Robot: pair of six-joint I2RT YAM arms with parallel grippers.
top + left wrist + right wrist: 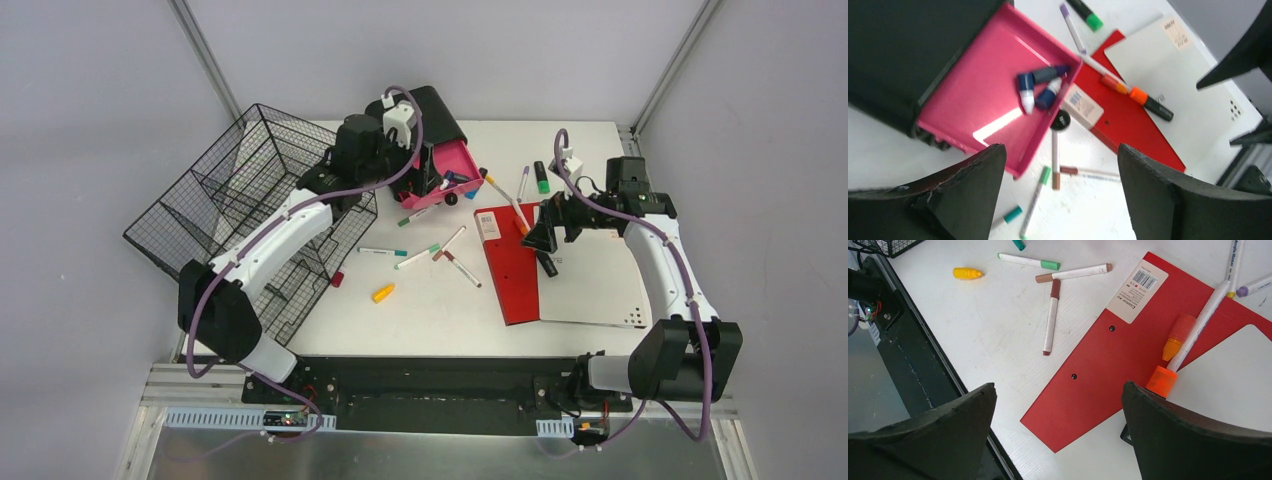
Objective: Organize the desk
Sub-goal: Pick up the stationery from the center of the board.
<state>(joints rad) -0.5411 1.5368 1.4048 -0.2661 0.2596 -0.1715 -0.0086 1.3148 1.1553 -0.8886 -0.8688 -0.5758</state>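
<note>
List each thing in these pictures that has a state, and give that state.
left gripper: open, empty
right gripper: open, empty
pink tray: holding three markers
wire basket: tilted
red folder: lying flat
orange-capped marker: capped
desk: strewn with loose pens

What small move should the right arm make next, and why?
Probably lower the right claw onto the orange-capped marker on the notebook: the claw is open, empty, that marker lies beside its finger, and pens sit in the pink tray.
</note>
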